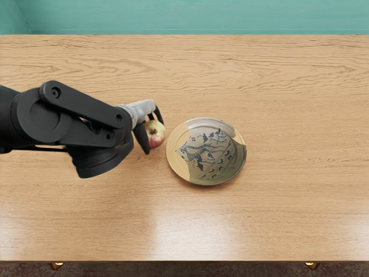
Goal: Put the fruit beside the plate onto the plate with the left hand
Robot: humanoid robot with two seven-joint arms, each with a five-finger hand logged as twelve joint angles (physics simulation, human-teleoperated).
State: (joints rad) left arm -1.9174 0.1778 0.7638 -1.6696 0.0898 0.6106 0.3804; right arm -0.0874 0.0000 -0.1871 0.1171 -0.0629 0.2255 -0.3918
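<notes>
Head view: left hand [137,114], fingers [141,138] curled around red-yellow apple [155,134], just beside patterned ceramic plate [173,154] on wooden table [271,81].

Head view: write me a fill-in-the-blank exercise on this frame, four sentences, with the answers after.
1. The arm reaching the apple enters from the picture's ____ edge.
2. The left hand has its fingers curled around the ____.
3. In the picture, the plate lies on the apple's ____ side.
4. Both stand on a ____ table.

Missing words: left; apple; right; wooden.
</notes>
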